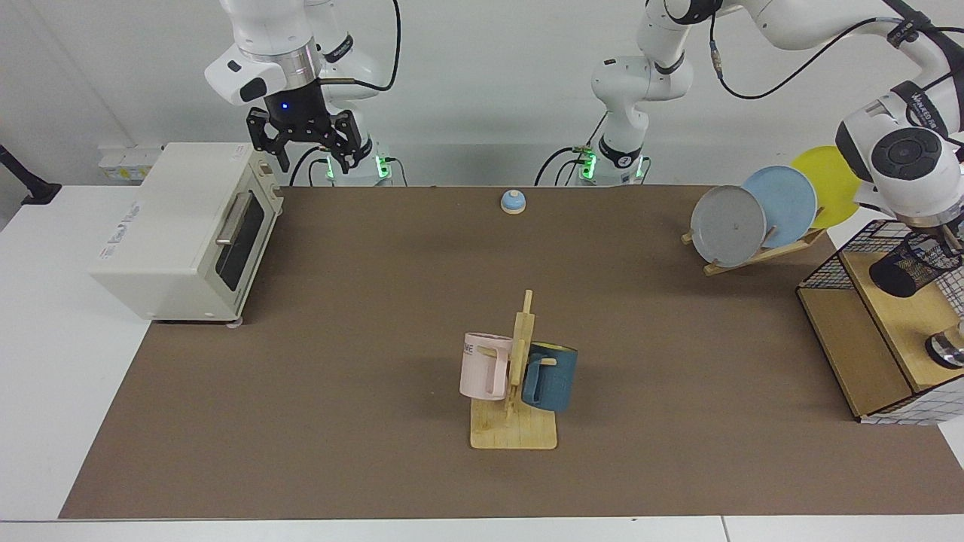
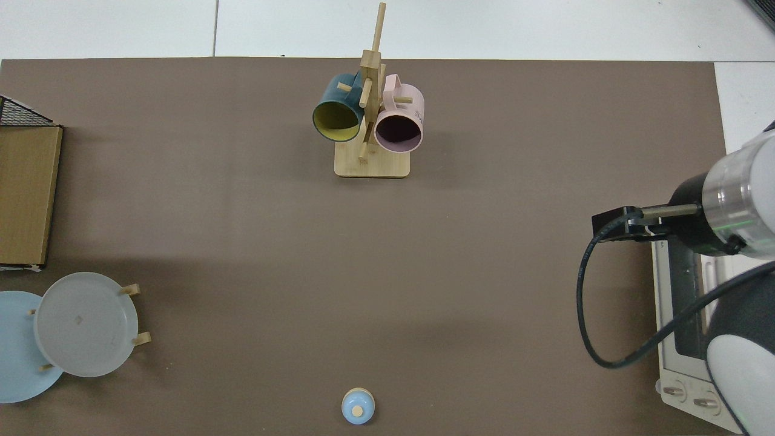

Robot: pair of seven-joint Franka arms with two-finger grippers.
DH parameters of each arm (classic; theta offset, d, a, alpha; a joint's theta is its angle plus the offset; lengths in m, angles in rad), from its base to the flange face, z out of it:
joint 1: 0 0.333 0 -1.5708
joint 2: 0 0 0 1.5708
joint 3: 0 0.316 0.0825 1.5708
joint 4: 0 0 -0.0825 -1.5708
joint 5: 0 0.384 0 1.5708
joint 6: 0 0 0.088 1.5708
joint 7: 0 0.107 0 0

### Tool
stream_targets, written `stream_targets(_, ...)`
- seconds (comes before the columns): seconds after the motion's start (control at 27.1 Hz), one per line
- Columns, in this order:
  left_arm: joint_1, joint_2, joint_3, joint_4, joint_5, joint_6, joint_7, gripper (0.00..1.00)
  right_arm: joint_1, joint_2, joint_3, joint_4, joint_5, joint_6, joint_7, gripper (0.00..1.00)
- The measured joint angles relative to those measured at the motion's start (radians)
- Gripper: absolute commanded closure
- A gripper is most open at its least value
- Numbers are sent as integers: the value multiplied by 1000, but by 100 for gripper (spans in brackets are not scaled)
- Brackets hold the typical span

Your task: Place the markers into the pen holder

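The pen holder (image 1: 913,263), a black mesh cup, tilts on the wooden shelf (image 1: 904,324) at the facing view's far right edge. My left gripper (image 1: 932,229) hangs right over its mouth under the white wrist (image 1: 904,158), and the mesh and the wrist hide how it stands. No markers show in either view. My right gripper (image 1: 305,144) waits open and empty above the back corner of the toaster oven (image 1: 181,226). In the top view only that arm's wrist (image 2: 720,215) shows, at the right edge.
A mug rack (image 1: 520,376) with a pink and a blue mug stands mid-table. A plate rack (image 1: 753,218) with three plates sits back right, beside the wire-grid frame (image 1: 825,267) around the shelf. A small blue bell (image 1: 513,201) and a shiny metal object (image 1: 947,348) are also there.
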State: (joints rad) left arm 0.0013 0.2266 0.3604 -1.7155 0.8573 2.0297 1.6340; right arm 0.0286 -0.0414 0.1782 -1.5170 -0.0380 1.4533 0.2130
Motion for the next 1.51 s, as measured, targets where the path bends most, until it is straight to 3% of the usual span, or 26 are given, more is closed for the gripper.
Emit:
stream_targets(0.11,1,0,0,0,-8,3,0,94,0,0,0,0,0,0,0,0)
stream_targets(0.22,3,1,0,0,-23,6,1,80,0,0,0,0,0,0,0,0)
stream_targets(0.41,5,1,6,0,-30,11,3,73,0,0,0,0,0,0,0,0)
stream_targets(1.51,5,4,11,26,-32,13,21,63,0,0,0,0,0,0,0,0)
